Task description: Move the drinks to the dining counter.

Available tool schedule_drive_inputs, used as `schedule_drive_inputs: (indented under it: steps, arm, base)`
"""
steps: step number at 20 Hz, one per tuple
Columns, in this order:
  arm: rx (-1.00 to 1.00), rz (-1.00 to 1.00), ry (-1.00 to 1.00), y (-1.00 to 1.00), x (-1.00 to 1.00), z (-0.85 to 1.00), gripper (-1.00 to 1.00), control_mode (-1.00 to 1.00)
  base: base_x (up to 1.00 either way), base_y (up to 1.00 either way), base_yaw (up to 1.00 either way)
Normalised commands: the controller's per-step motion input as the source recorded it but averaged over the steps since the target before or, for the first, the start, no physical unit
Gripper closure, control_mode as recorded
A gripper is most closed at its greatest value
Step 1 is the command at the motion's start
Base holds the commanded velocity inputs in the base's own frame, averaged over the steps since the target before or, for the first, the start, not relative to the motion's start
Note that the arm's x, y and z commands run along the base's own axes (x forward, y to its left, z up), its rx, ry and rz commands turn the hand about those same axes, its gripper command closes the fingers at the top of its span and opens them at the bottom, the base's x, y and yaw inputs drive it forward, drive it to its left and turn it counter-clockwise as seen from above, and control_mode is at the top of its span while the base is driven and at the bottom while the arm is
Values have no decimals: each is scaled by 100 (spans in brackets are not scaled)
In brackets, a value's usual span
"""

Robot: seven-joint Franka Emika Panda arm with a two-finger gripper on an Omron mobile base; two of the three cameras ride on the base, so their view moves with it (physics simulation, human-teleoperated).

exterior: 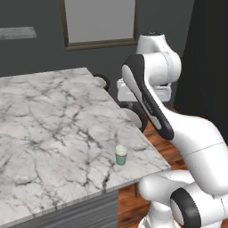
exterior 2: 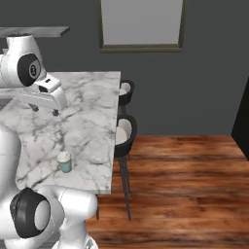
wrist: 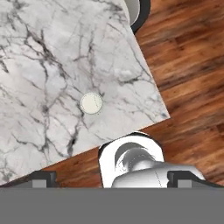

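- One teal paper cup is standing on the dining counter, near its right corner.
- You're hovering the gripper above, jaws spread, carrying nothing; avoid clipping the cup while lifting away.

1. Lighting is flat and even, pretty typical render look, with no obvious single light source. The broad white marble slab with grey veins comes out bright, while the dark grey wall stays dim.
2. Shadows are weak. The small teal paper cup with a white lid barely throws one.
3. The glossy white robot arm shows soft shading and mild highlights, no harsh glare.
4. Everything looks slightly soft and low-res; the marble veins smear a bit.
5. No edge distortion that I can spot, and the reddish-brown wooden plank floor keeps its straight lines.
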Motion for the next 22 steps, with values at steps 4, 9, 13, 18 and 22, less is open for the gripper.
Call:
schedule_drive_inputs:
  steps: [4, 9, 13, 18, 22]
  arm:
    - [0, 24, -17, 0, -74, -1, -100, -100]
    - [0, 28, -5, -13, -13, 1, -100, -100]
    - [0, 28, -3, -15, -5, 11, -100, -100]
    - [0, 21, -2, -2, -30, 7, -100, -100]
    - [0, 3, -7, 0, -50, 0, -100, -100]
  base:
    - [0, 0, 0]
    - [0, 0, 0]
    - [0, 0, 0]
    - [0, 0, 0]
    - [0, 0, 0]
